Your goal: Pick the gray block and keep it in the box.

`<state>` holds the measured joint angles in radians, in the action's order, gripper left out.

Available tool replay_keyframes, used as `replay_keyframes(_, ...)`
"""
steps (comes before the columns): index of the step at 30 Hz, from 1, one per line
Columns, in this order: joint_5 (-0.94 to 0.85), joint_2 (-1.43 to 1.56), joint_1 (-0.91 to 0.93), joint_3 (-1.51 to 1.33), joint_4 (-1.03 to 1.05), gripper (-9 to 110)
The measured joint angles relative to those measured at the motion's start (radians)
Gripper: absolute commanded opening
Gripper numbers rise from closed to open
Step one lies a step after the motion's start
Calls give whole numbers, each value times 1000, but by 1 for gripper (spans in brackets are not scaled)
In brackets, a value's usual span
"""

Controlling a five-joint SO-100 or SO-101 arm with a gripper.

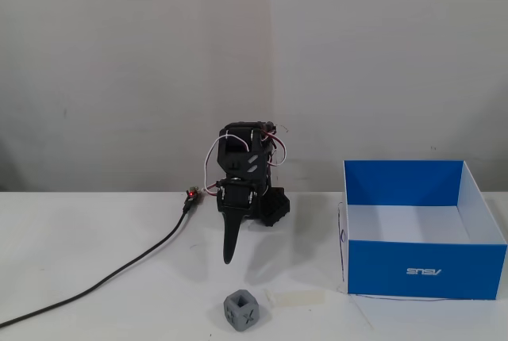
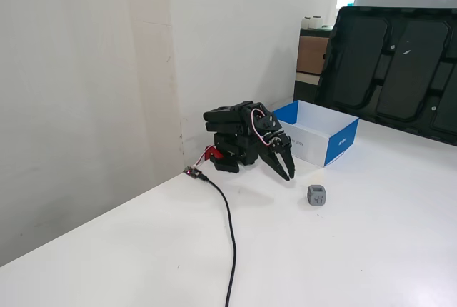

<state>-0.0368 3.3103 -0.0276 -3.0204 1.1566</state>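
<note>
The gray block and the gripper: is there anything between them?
No. Both fixed views show only bare white table between the gripper and the gray block.

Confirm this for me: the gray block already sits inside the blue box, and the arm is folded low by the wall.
Not quite. The gray block sits on the bare table, outside the blue box; both fixed views show this. The arm is folded low by the wall, its claw empty.

Around gray block (image 1: 241,310): bare table (image 1: 95,238) but for a flat pale strip on the box side, top uncovered.
Block to box (image 1: 424,227): unobstructed gap.
Box mouth: open.
Beside arm: black cable (image 2: 230,230) trailing away.
</note>
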Motion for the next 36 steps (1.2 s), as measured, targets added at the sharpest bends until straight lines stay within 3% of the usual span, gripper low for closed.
replay_keyframes(36,0,0,0,0,0,0)
